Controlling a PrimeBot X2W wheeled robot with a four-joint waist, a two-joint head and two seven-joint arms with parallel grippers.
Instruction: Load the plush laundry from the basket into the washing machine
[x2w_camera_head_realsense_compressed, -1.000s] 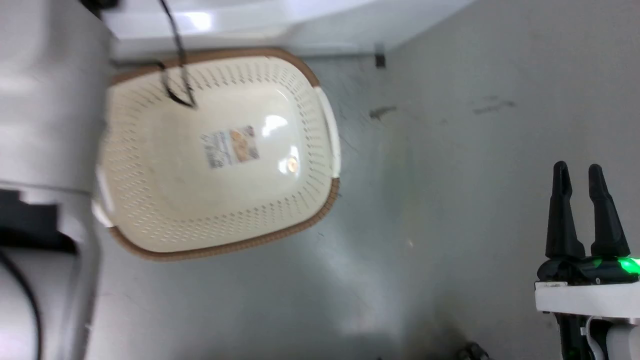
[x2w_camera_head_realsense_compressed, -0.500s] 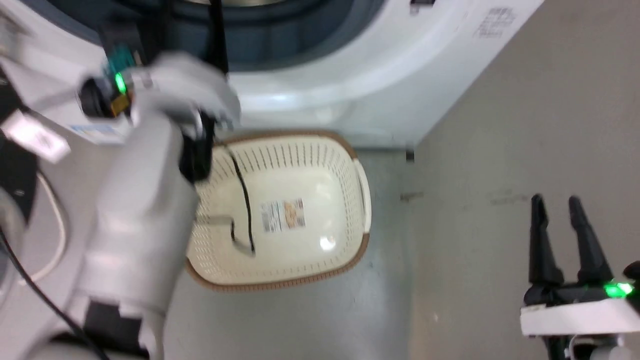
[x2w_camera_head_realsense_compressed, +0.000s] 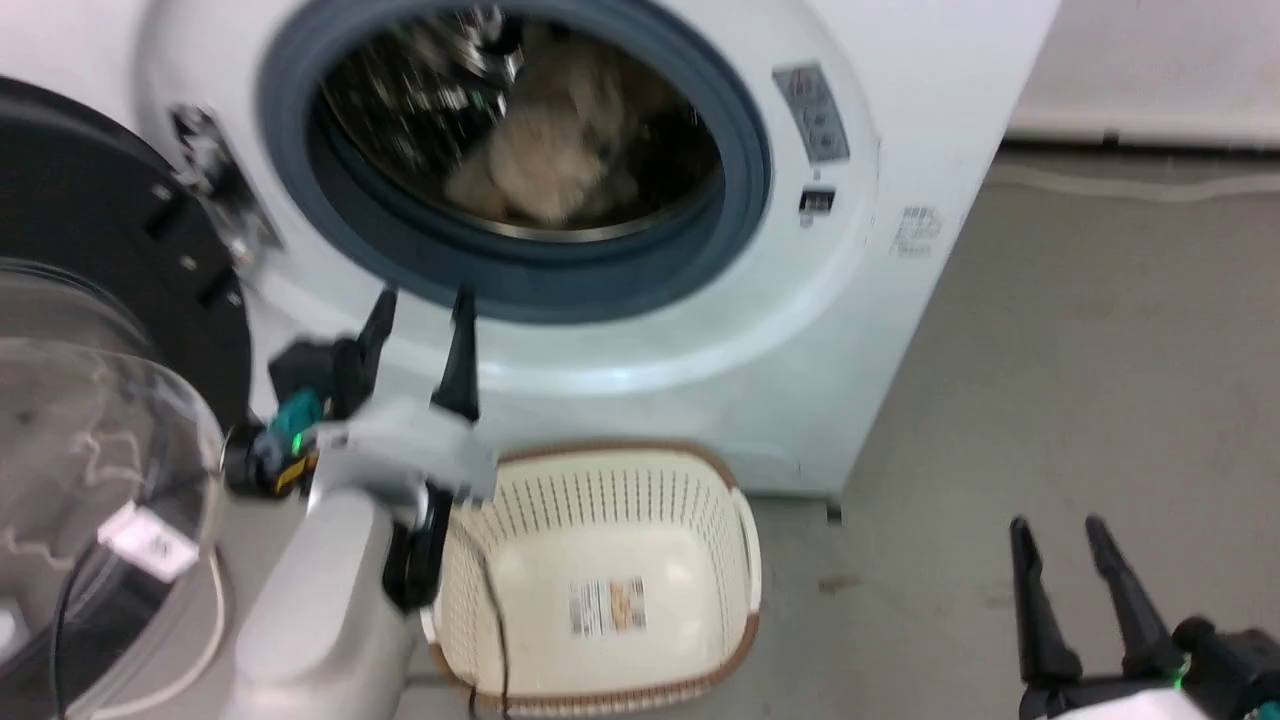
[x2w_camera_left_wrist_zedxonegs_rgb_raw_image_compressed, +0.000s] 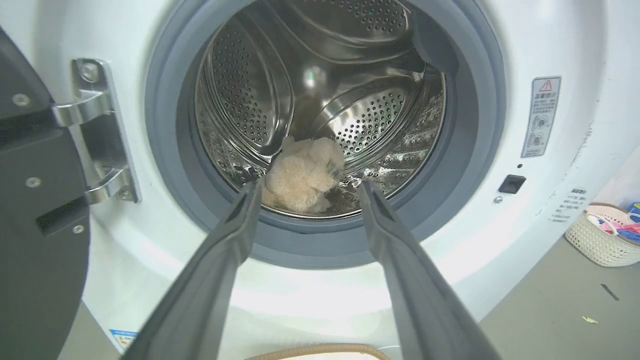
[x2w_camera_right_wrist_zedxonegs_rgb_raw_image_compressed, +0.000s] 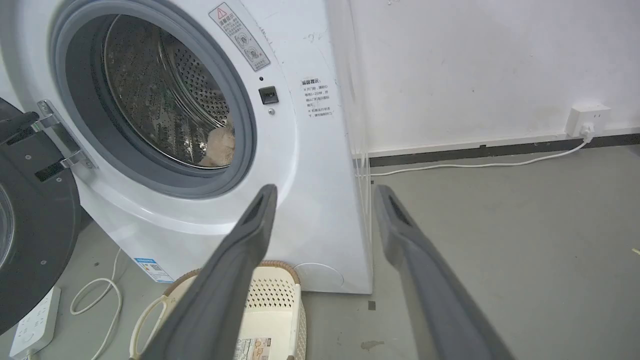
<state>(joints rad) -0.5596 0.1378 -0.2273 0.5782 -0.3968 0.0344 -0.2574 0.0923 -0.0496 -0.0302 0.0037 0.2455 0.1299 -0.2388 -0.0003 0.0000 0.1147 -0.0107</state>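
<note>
Lying in the washing machine (x2w_camera_head_realsense_compressed: 700, 390) is the plush laundry (x2w_camera_left_wrist_zedxonegs_rgb_raw_image_compressed: 304, 174); left claw (x2w_camera_head_realsense_compressed: 424, 300) and right claw (x2w_camera_head_realsense_compressed: 1056, 530) gape empty.

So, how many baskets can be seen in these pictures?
2. The cream basket, empty, stands on the floor before the washing machine. A smaller white basket with colourful things sits farther off, at the left wrist view's right edge. More may be hidden.

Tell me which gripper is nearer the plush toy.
Left. The left gripper sits just below the washer opening, pointing toward the toy inside; the right gripper hangs low over the floor, off the washer's right.
</note>
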